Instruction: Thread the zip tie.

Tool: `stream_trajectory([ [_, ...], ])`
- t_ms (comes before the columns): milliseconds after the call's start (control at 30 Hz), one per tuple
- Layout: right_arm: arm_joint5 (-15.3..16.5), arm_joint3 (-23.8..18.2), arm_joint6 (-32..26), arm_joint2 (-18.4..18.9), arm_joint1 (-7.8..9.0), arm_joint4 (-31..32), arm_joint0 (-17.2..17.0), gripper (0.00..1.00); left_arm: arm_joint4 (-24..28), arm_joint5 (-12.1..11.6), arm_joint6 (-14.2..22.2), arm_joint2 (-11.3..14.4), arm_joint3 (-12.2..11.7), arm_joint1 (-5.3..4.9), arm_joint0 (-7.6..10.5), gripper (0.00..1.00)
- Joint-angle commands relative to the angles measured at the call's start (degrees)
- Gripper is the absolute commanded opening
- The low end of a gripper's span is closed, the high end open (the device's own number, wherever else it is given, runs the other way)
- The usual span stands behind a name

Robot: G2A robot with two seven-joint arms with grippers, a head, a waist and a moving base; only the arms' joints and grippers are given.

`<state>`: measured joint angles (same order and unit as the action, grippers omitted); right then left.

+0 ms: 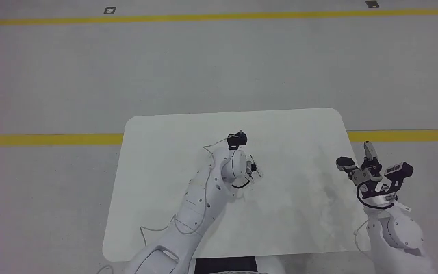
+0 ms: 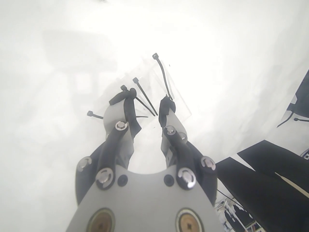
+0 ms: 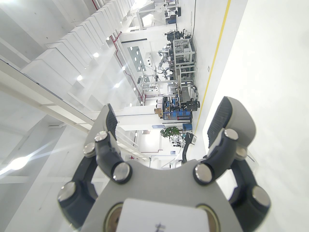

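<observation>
Bench [image 1: 157, 205]: We see a white, flat, smooth top with round corners. It stands on a plain grey floor [image 1: 274, 68].

Zip ties [image 2: 165, 78]: These are thin black plastic strips, and each has a little square head at one end. We count at least four. They lie loose and fanned out near the middle of the bench.

Clear sheet [image 2: 181, 100]: This is see-through, shiny plastic with straight edges. It lies flat on the bench, and some of the ties rest on it.

Left gripper [image 2: 144, 98]: It is grey metal with black links and round silver bolts. It sits near the middle of the bench, right over the zip ties.

Left jaws: They are spread apart, and the tips are dark and soft-looking. Ties lie between and beside the tips. We cannot tell if a tip touches one.

Right gripper [image 3: 166, 108]: It is at the 3 o'clock edge of the bench, well apart from the ties. Its tips point toward 12 o'clock.

Right jaws: They are spread wide with nothing between them. The pads [image 3: 218, 117] are black with ribs.

Yellow lines [image 1: 61, 139]: One runs past the bench at 9 and 3 o'clock. Another lies far off at 12 o'clock.
</observation>
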<state>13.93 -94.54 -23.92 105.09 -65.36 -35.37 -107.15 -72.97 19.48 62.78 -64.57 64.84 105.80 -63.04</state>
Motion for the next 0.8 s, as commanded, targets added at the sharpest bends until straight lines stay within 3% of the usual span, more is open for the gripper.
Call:
stream_trajectory([
  [0,0.0,0.0,0.0,0.0,0.0,0.0,0.0,1.0,-0.34,0.0,0.67,0.02,0.56,0.05,-0.18,0.24],
  [267,0.0,0.0,0.0,0.0,0.0,0.0,0.0,1.0,-1.63,0.0,2.37,0.23,1.23,0.03,-0.51,0.23],
  [767,0.0,0.0,0.0,0.0,0.0,0.0,0.0,1.0,-3.27,0.0,2.41,0.22,0.05,0.23,-0.03,0.19],
])
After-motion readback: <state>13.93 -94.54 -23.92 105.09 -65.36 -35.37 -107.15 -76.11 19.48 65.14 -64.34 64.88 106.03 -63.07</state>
